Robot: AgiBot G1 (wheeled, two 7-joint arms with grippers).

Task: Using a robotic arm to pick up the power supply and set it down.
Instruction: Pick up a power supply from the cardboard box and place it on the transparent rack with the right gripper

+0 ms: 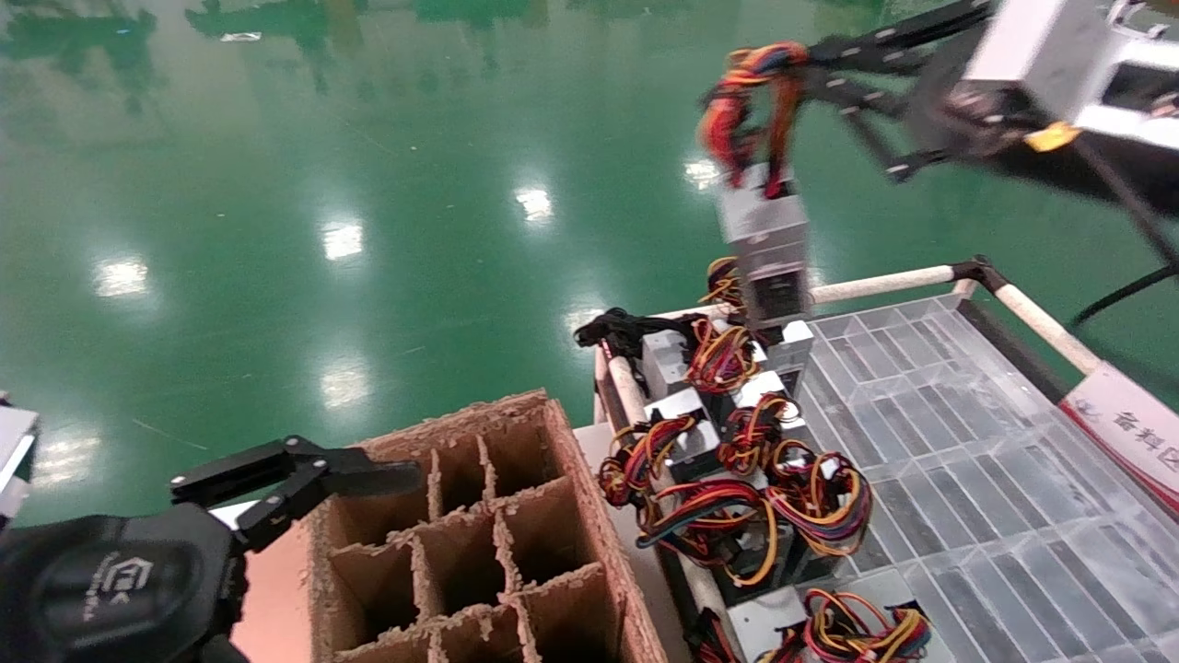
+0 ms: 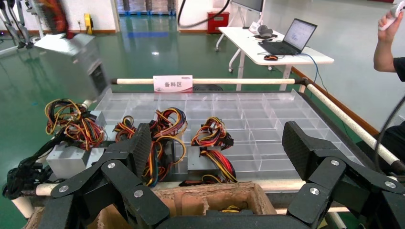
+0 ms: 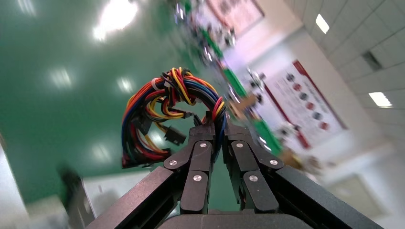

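The power supply (image 1: 764,244), a small grey metal box, hangs upright in the air above the far corner of the clear tray (image 1: 967,442), dangling from its looped red, orange, yellow and black wires (image 1: 751,92). My right gripper (image 1: 811,63) is shut on that wire loop (image 3: 165,107), its jaws (image 3: 218,130) pinched together on the strands. The hanging box appears blurred in the left wrist view (image 2: 79,59). My left gripper (image 1: 368,479) stays parked at the near left, open (image 2: 217,148) and empty, over the cardboard box (image 1: 571,479).
Several similar grey units with wire bundles (image 1: 737,460) crowd the tray's left side. A white pipe rail (image 1: 884,281) and a labelled sign (image 1: 1124,424) border the tray. The cardboard box has divider cells. A desk with a laptop (image 2: 291,36) stands beyond.
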